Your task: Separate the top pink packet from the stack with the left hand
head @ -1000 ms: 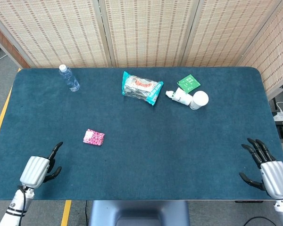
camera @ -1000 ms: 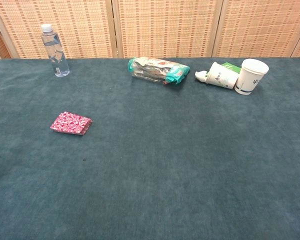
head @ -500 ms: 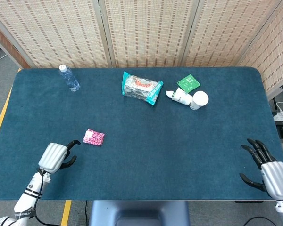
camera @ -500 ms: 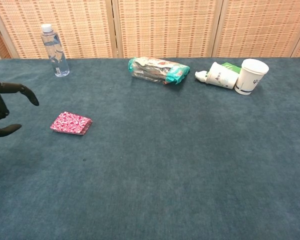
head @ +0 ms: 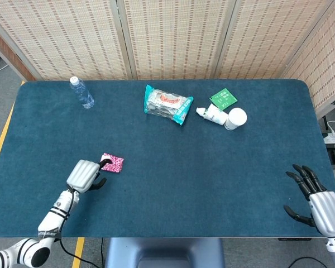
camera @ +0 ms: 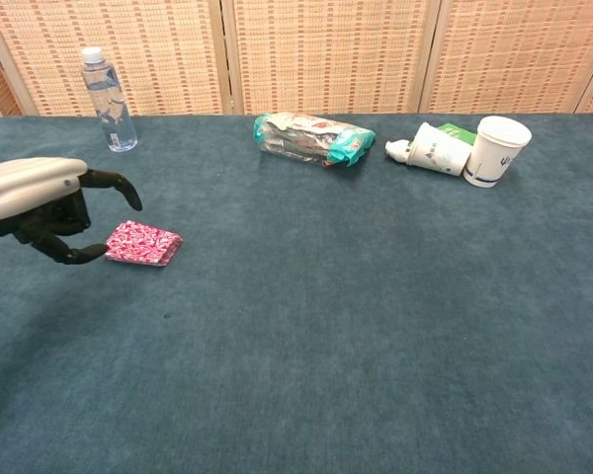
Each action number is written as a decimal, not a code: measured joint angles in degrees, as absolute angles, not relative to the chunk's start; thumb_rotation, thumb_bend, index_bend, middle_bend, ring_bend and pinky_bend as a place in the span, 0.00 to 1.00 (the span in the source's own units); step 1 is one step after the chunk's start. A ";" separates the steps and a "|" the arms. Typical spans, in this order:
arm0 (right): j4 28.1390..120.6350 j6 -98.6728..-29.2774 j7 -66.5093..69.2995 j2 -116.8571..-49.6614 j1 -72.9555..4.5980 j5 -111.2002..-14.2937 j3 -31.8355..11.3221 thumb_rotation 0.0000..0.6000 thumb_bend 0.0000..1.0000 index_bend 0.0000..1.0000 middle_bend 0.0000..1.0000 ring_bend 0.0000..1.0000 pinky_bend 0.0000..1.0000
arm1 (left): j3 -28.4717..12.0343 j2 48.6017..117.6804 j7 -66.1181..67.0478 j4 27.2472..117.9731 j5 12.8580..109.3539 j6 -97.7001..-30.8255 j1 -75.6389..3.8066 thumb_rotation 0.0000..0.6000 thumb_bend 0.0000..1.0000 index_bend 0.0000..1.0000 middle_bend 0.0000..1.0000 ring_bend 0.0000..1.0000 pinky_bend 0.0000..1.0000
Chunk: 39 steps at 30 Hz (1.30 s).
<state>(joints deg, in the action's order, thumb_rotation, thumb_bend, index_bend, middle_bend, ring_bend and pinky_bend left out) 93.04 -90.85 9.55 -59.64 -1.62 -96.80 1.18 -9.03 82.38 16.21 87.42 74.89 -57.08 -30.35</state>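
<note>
On the far left I have my left robot hand (head: 85, 175) low over the tabletop (head: 173, 184), fingers apart and curved, holding nothing; in the chest view its dark fingertips (camera: 128, 196) arch just over the near-left edge of the stack of pink packets (camera: 141, 244), and I cannot tell whether they touch it. The stack lies flat on the left half of the tabletop, just right of that hand, with bare cloth all round it. Well behind it, near the far-left edge, a clear water bottle (camera: 109, 100) stands upright, well apart from the stack. Further right, near the far edge, a teal snack bag (head: 167, 104) lies on its side. Right of that a white bottle (head: 213, 115) lies tipped over, touching an upright paper cup (camera: 498, 150), with a green sachet (head: 224, 99) just behind them. At the far right my right robot hand (head: 314, 200) sits by the near corner, fingers spread, holding nothing.
</note>
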 measured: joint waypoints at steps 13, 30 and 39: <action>93.10 -90.86 9.76 -59.57 -1.68 -96.75 1.09 1.00 0.12 0.16 0.06 0.00 0.39 | -10.51 91.11 21.56 78.62 66.51 -53.83 -35.34 1.00 0.37 0.21 1.00 1.00 1.00; 93.27 -91.10 10.41 -59.29 -1.64 -96.69 0.98 1.00 0.12 0.16 0.06 0.00 0.39 | -10.79 95.48 25.65 73.31 60.15 -52.43 -38.33 1.00 0.37 0.21 1.00 1.00 1.00; 93.33 -91.09 10.46 -59.26 -1.63 -96.70 0.99 1.00 0.12 0.17 0.06 0.00 0.39 | -10.42 95.59 28.44 72.38 56.17 -52.34 -38.88 1.00 0.36 0.21 1.00 1.00 1.00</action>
